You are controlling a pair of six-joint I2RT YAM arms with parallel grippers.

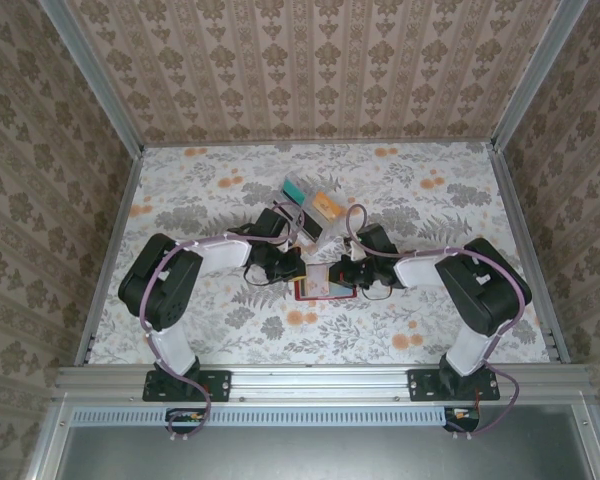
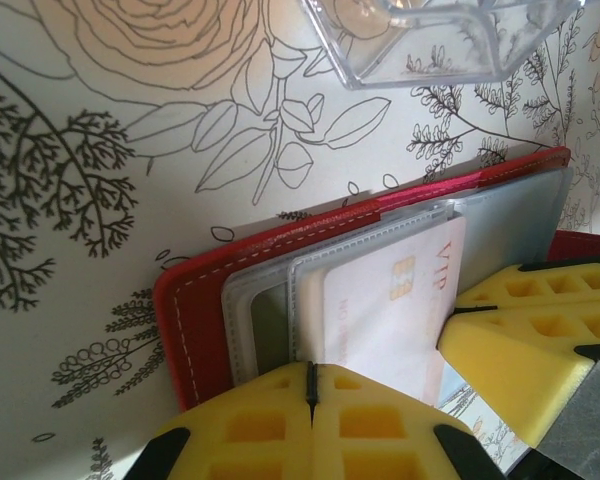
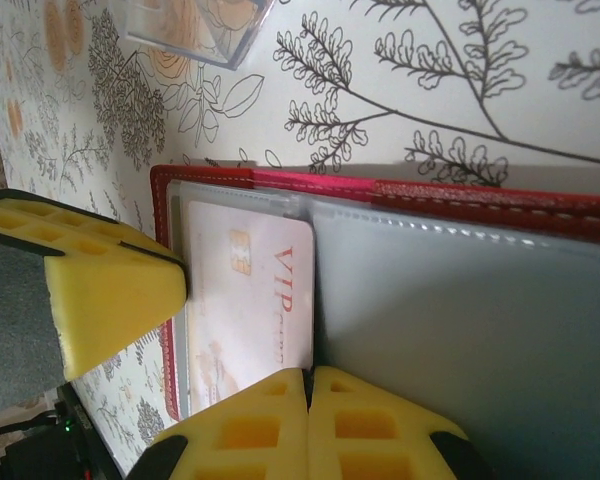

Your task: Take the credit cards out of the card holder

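Card holder (image 1: 325, 291) lies open and flat on desk (image 1: 210, 200), centre front, between both arms. Its long axis runs left–right in top view. Left tool (image 2: 312, 405) and right tool (image 3: 308, 415) are both closed, pads meeting, tips over the holder. Likely pinning it or working a card loose; cannot tell if anything is pinched. Credit card (image 2: 385, 305), VIP print up, sits in a clear sleeve, long axis across the holder's.
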